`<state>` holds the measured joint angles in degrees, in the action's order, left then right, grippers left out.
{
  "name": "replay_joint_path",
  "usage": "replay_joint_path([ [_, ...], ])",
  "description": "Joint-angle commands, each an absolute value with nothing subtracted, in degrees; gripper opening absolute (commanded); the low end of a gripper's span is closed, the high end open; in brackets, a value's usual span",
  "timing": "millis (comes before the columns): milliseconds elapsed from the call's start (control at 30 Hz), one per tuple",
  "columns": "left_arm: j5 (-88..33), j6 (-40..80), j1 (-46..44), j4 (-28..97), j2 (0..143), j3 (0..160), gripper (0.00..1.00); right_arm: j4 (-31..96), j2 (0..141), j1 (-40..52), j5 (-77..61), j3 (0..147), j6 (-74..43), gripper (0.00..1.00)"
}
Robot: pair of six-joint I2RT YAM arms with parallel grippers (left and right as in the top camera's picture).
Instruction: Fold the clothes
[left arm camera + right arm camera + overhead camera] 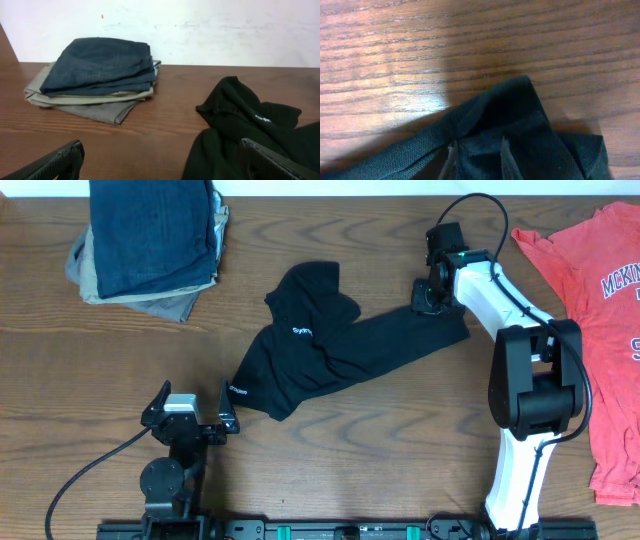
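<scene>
Not far along: black T-shirt [330, 350] is left crumpled mid-table, red T-shirt [600, 330] spread unfolded at right; left gripper [192, 412] is held wide open, right gripper [477, 157] is set on the black corner, grip can't be told

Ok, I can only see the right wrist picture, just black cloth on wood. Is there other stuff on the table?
Observer: Yes, a pile of folded trousers sits at the far left.
Kid: Any more shirts?
Observer: A red T-shirt lies spread out at the right edge.
Kid: And where's the other hand?
Observer: The left hand is open and empty, held up beside the near left corner of the black T-shirt.
</scene>
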<state>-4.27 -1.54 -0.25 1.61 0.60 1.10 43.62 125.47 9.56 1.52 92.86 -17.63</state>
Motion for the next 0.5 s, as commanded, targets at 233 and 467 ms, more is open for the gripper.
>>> replay_joint_path([
  [233, -4.9, -1.7, 0.0, 3.6, 0.2, 0.2, 0.98, 43.3, 125.8, 9.2, 2.1, 91.7, -17.6, 0.06],
  [467, -4.9, -1.7, 0.0, 3.6, 0.2, 0.2, 0.98, 43.2, 125.8, 9.2, 2.7, 91.7, -18.1, 0.01],
])
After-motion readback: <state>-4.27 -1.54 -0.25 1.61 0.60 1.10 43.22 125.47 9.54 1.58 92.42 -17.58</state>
